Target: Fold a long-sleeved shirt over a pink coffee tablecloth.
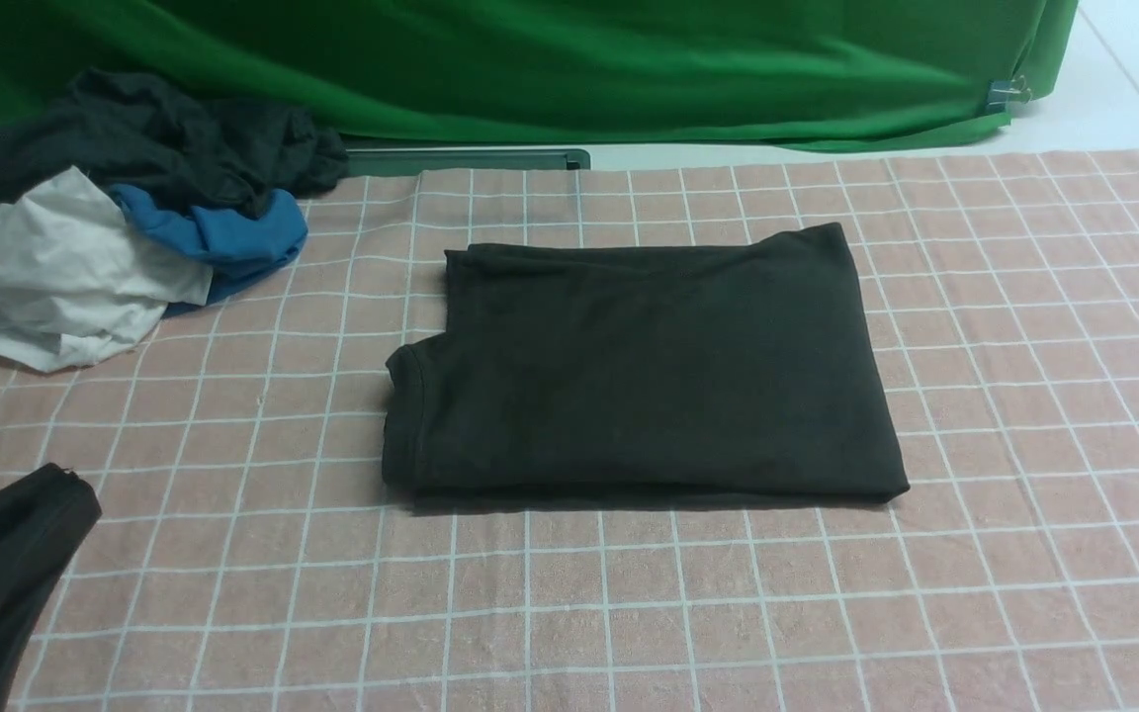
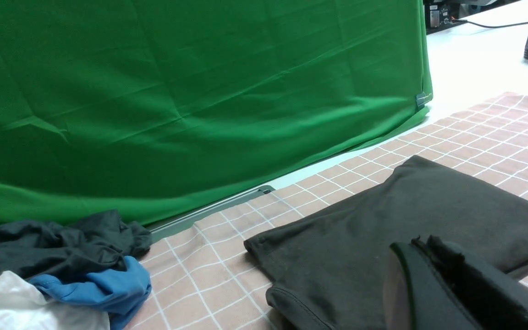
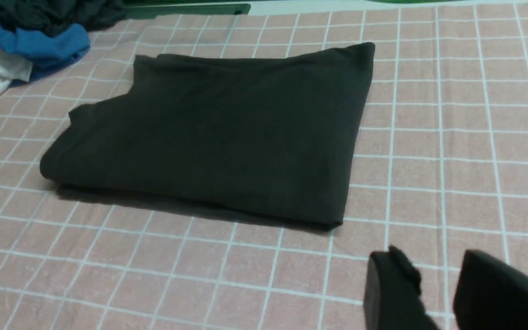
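The long-sleeved shirt (image 1: 644,371) lies folded into a black rectangle in the middle of the pink coffee tablecloth (image 1: 629,613), its collar edge toward the left. No logo shows. My left gripper (image 1: 70,487) hovers high at the front left, apart from the shirt. In the left wrist view the left gripper (image 2: 422,243) has its fingers pressed together with nothing between them, and the shirt (image 2: 383,215) lies beyond. My right gripper (image 3: 433,263) hovers over bare cloth just off the shirt's (image 3: 218,133) near right corner, open and empty; it is out of the front view.
A heap of black, blue and white garments (image 1: 125,213) sits at the back left of the tablecloth. A green fabric backdrop (image 1: 550,69) hangs behind, with a grey-green rail (image 1: 466,158) at its foot. White tabletop (image 1: 1113,99) shows at the back right.
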You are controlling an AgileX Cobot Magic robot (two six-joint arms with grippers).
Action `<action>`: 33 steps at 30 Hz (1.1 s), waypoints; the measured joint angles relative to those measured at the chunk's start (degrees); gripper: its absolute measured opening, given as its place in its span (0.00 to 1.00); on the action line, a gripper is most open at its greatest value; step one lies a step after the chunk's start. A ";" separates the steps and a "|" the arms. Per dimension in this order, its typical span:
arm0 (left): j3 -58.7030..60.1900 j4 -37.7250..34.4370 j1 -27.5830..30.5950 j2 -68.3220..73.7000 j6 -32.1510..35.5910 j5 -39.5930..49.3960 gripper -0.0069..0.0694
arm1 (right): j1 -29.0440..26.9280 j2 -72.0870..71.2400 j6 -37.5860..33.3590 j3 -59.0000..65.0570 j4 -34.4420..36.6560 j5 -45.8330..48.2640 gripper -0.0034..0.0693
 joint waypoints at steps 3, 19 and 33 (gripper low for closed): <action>0.00 0.72 0.00 0.00 0.00 0.00 0.12 | -0.06 -0.33 -0.83 0.32 -2.90 -1.36 0.33; 0.00 2.07 0.00 0.00 0.04 0.07 0.12 | -5.70 -23.52 -7.33 27.74 -5.09 -27.27 0.09; 0.00 2.11 0.00 0.00 0.04 0.07 0.12 | -5.97 -24.51 -5.79 29.98 -5.62 -25.79 0.09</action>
